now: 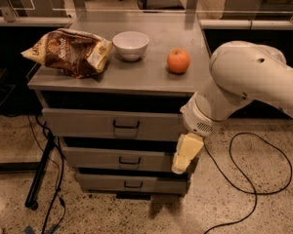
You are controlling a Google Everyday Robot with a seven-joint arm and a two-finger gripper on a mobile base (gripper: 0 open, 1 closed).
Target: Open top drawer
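Note:
The top drawer (pixel 83 122) is a wide grey metal front just under the cabinet top, with a small black pull handle (pixel 126 125) at its centre. A dark gap shows above it. Two shallower grey drawers (pixel 93 157) sit below it, with like handles. My gripper (pixel 185 153), pale yellow, hangs pointing down from the white arm (pixel 244 82). It is in front of the right end of the drawers, just below the top drawer's front and well right of its handle. It holds nothing that I can see.
On the cabinet top (pixel 151 74) lie a brown chip bag (pixel 68 50), a white bowl (pixel 130 45) and an orange (pixel 178 61). A black cable (pixel 249 179) loops on the speckled floor at the right. A black stand leg (pixel 39 179) and cables are at the left.

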